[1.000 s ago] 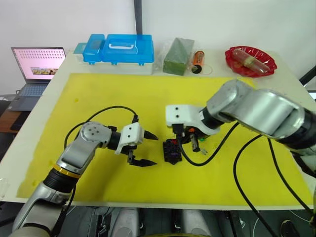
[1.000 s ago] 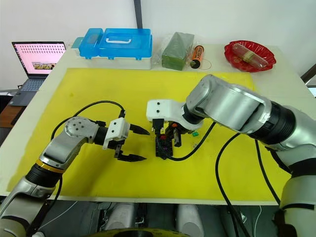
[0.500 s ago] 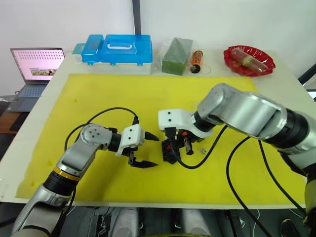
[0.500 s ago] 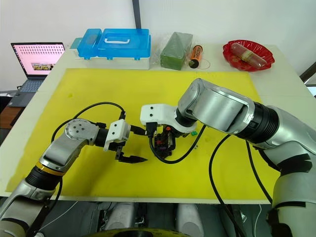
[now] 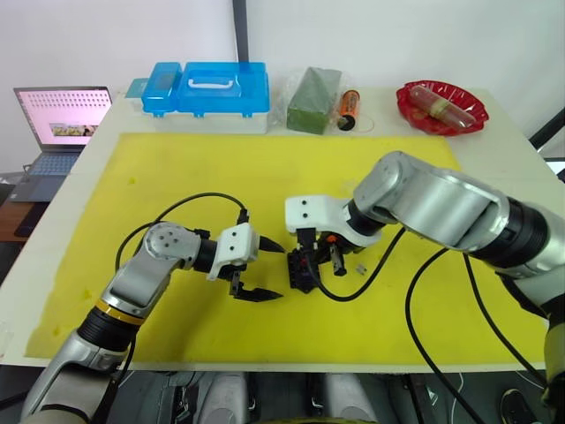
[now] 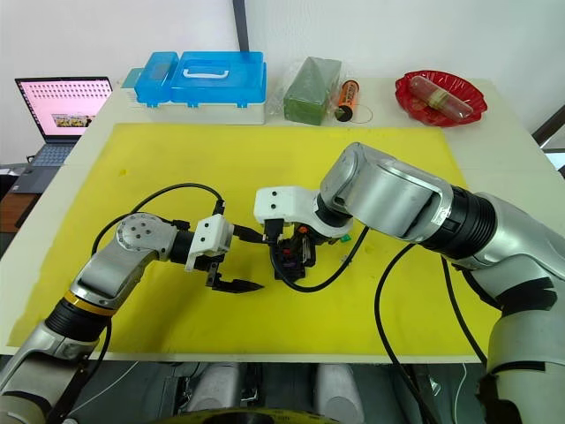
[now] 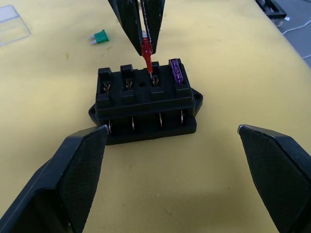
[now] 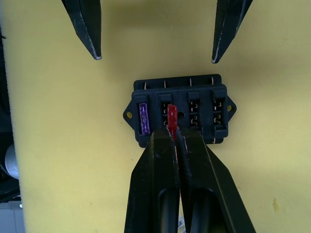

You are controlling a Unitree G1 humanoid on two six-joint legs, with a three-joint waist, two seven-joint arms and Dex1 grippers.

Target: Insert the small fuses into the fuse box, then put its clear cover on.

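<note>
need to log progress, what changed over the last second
The right gripper, shut on a red fuse, moved down and now sits over the fuse box. The left gripper stayed open beside the box; the purple fuse is seated.

Lab bench: yellow mat (image 5: 177,168), laptop (image 5: 60,115), blue case (image 5: 207,88).

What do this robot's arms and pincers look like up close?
Both arms are silver-grey metal tubes with black joint bands and loose black cables looping alongside. Each wrist ends in a white plastic block. The left gripper has two black, pointed fingers with textured pads; the right gripper has the same black fingers.
</note>
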